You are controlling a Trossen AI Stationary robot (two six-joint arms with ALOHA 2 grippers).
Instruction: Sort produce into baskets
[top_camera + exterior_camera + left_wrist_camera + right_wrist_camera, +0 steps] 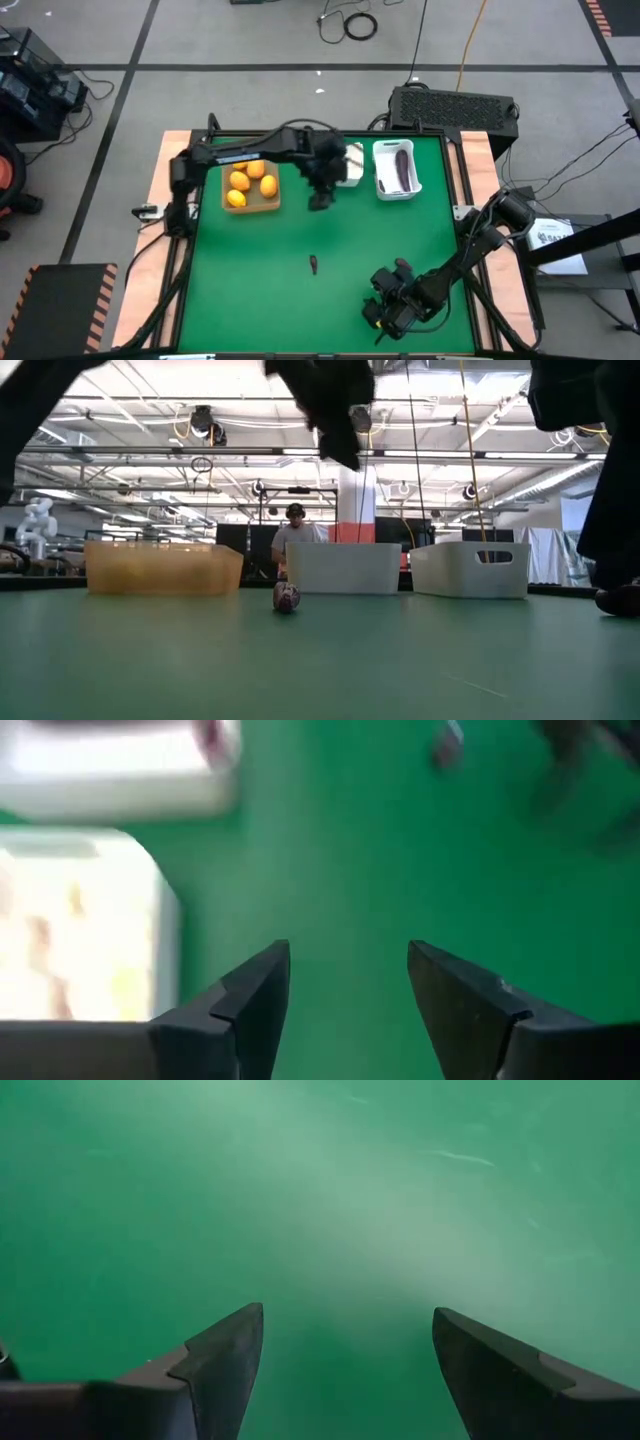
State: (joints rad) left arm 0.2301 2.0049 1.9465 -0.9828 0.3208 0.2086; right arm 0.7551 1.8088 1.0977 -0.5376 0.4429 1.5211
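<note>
Both grippers stand part open and empty: left gripper above the counter near the tan tray of orange fruits, right gripper low at the counter's near edge. One eggplant piece lies mid-counter; others fill a white bin.

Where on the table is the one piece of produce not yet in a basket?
In the high view, the dark purple piece lies alone on the green mat near the table's middle, apart from the baskets and nearer the right hand.

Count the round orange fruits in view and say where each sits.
5, all in the tan-brown tray: round orange fruits at its far side, centre and near-left. More may be hidden under the left arm.
</note>
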